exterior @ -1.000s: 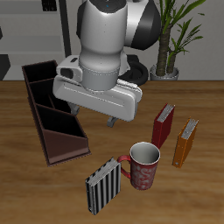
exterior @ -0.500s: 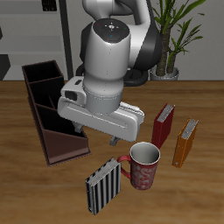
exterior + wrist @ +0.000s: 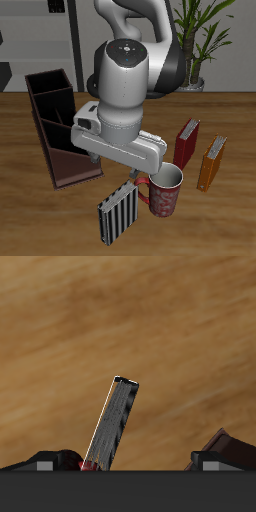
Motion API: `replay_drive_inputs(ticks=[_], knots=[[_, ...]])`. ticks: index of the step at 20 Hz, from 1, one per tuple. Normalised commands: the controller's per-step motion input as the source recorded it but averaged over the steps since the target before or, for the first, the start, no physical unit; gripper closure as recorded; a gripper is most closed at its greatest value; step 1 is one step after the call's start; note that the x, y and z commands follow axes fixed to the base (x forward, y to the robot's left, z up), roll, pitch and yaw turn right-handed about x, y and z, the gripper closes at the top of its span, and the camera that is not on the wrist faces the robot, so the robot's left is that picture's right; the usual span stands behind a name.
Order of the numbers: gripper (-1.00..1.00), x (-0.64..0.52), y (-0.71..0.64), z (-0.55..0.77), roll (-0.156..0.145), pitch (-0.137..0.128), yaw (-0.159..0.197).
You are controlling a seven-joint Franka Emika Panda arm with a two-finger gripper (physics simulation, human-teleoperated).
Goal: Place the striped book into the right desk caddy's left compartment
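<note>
Lowered since a second ago, the gripper [image 3: 131, 178] now hangs just above the striped book [image 3: 117, 211], which stands near the table's [image 3: 230, 225] front edge beside the red mug [image 3: 164, 189]. Its fingers are spread, holding nothing. Between them the book's top edge runs lengthwise.

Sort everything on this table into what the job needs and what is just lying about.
Needed for the job:
striped book
right desk caddy
gripper, above the book

Just lying about:
red patterned mug
red book
orange book
potted plant behind the table
</note>
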Motion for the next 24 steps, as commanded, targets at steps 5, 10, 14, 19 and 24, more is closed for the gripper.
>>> replay_drive_inputs(ticks=[5, 10, 14, 19, 24], knots=[[-1.00, 0.05, 0.10, -0.35, 0.053, -0.017, -0.018], [-1.00, 0.01, 0.05, -0.27, 0.007, -0.018, -0.026], [-1.00, 0.00, 0.06, -0.28, 0.002, -0.011, 0.032], [-1.00, 0.07, -0.15, -0.47, -0.012, 0.033, -0.025], [-1.00, 0.05, -0.05, -0.49, 0.026, 0.068, 0.003]])
